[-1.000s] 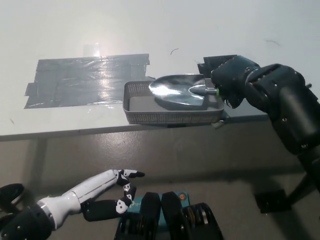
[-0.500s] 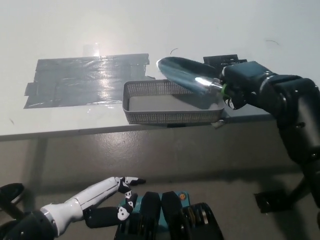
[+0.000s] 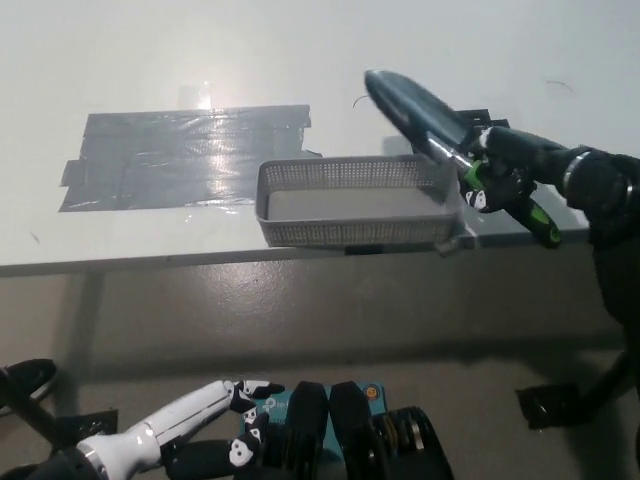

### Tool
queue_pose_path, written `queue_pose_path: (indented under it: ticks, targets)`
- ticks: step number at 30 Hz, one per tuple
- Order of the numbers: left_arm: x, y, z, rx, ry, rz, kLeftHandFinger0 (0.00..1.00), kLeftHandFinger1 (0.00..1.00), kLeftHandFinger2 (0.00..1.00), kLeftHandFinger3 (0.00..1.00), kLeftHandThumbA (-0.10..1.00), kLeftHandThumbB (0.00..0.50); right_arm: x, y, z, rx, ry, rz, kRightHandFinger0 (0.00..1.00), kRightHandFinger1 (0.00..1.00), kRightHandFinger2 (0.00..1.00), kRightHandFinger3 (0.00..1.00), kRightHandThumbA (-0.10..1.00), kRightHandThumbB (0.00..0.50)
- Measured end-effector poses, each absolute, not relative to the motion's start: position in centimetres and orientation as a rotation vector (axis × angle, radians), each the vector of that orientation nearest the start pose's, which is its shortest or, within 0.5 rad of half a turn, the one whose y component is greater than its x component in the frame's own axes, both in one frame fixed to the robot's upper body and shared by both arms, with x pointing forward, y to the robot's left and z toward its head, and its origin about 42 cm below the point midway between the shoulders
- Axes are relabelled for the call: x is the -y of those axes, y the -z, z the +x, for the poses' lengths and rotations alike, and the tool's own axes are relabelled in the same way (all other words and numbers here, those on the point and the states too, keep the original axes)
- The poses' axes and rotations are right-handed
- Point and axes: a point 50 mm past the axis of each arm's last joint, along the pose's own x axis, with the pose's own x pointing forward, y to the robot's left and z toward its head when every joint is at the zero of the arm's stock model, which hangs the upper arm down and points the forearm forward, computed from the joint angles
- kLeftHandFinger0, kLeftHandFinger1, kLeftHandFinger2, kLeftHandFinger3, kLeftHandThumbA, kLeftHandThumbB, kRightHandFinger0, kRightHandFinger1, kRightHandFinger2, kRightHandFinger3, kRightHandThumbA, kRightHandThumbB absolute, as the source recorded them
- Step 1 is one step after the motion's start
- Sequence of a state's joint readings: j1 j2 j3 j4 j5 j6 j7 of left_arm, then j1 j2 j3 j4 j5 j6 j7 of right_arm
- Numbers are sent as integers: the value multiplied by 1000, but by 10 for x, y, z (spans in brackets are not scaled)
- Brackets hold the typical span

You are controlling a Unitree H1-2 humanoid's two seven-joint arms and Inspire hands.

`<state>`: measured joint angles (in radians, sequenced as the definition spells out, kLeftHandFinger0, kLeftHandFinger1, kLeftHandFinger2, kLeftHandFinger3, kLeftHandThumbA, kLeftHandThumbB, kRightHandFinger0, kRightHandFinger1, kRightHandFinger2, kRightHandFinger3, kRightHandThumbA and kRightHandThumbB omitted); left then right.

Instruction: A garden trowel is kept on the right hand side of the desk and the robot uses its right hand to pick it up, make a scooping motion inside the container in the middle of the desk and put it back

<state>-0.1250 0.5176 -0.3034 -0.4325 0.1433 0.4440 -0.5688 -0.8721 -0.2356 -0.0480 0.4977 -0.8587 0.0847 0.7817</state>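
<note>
My black right hand [image 3: 520, 172] is shut on the green-and-black handle of the garden trowel [image 3: 420, 112]. The trowel's grey metal blade points up and to the left, lifted above the far right corner of the grey mesh container [image 3: 350, 232]. The container sits at the desk's front edge, near the middle, and its floor shows bare. My white left hand [image 3: 200, 420] rests low at the lower left, below the desk, with its fingers apart and nothing in it.
A wide patch of grey tape [image 3: 180, 158] lies on the white desk [image 3: 250, 60] left of the container. A dark marker patch [image 3: 478, 122] shows on the desk behind my right hand. The desk's front edge runs just below the container.
The trowel blade has come up out of the container and swung up and to the right. My right hand has drawn back to the right. The whole picture has shifted slightly.
</note>
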Motion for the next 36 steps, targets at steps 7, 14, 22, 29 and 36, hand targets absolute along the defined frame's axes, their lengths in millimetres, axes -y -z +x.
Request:
queue_pose_path:
  ticks: [7,14,22,29,36]
  targets:
    - [-246,-188,270,-147,764,654,1000,1000,989,1000,1000,295,250,-328,535,-100,-471,-935,0,109,316,0,-100,125]
    - [-253,-188,268,-155,736,648,1000,1000,972,1000,1000,318,293,-357,542,-94,-397,-969,0,144,333,8,-100,147]
    - [-255,-189,266,-153,726,646,1000,1000,997,1000,1000,310,313,-351,547,-193,-400,-1139,0,162,365,101,-100,156]
    - [-256,-190,266,-149,723,647,1000,1000,992,1000,1000,317,303,-329,547,-243,-452,-1327,34,517,672,108,-100,195]
    - [-257,-192,265,-146,720,649,1000,1000,978,1000,1000,322,282,-288,548,-296,-519,-1419,227,557,630,736,-100,15]
